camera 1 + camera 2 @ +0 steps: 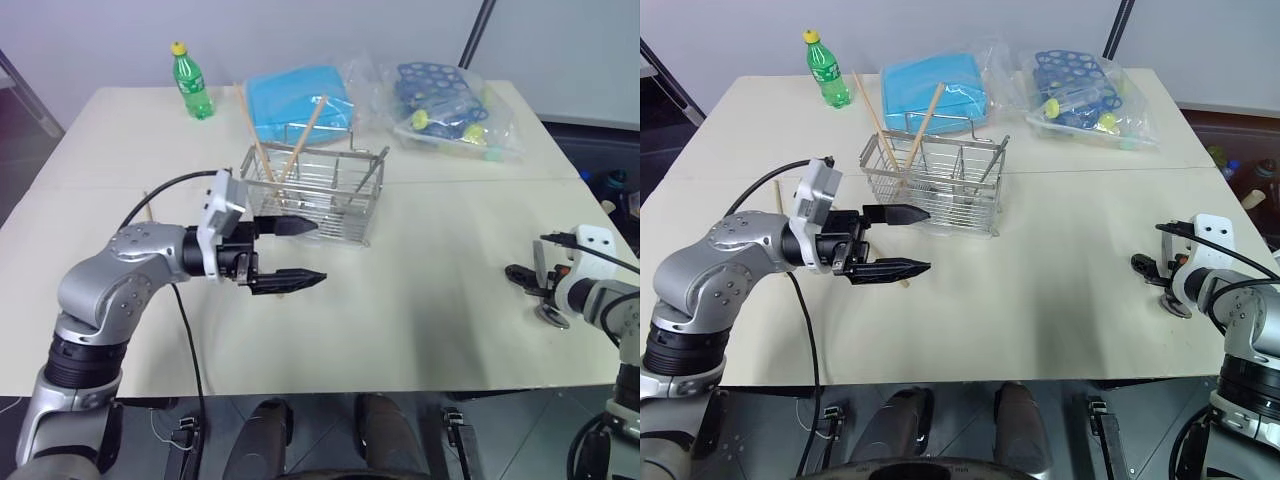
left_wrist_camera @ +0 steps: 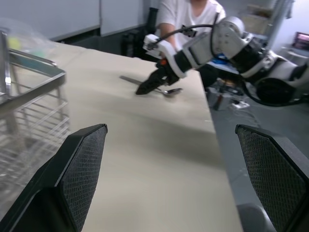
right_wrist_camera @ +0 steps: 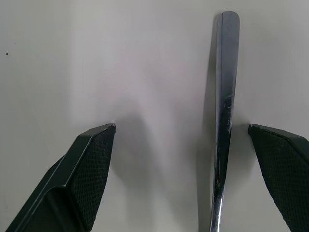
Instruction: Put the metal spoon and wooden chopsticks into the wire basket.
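The wire basket (image 1: pixel 318 196) stands at the middle of the table, and two wooden chopsticks (image 1: pixel 298 142) lean up out of its left end. My left gripper (image 1: pixel 297 254) hovers open just in front of the basket, pointing right, with nothing between its fingers. The metal spoon (image 3: pixel 223 121) lies flat on the table near the right edge, its bowl (image 1: pixel 551 316) toward me. My right gripper (image 3: pixel 181 126) is open and lowered over the spoon, whose handle runs between the fingers close to one of them. The left wrist view also takes in the spoon (image 2: pixel 170 91) under that gripper.
A green bottle (image 1: pixel 190 82) stands at the back left. Two clear bags lie behind the basket, one with a blue item (image 1: pixel 300 100), one with a blue rack and tubes (image 1: pixel 445 105). A tan stick end (image 1: pixel 780 193) shows beside my left arm. A person (image 2: pixel 189 13) sits past the table's right end.
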